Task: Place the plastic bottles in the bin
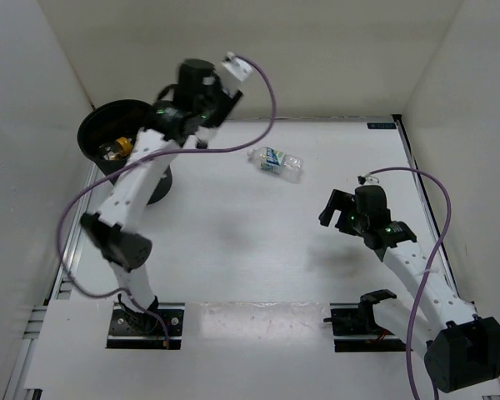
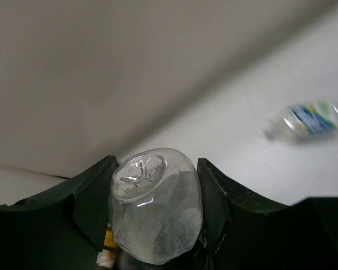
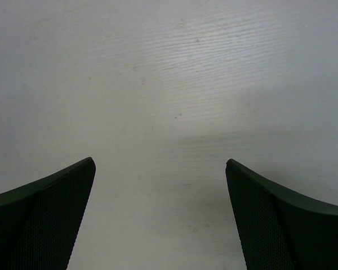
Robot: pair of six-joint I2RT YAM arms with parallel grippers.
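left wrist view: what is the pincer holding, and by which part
The left pincer grips a clear plastic bottle by the sides of its body, near the base.

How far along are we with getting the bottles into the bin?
Done: an orange-and-yellow item, likely a bottle, already lies inside the bin. In hand: the left claw is shut on a clear bottle near the bin, not yet dropped. Left: one blue-labelled bottle lies on the table; the right claw hangs open and empty.
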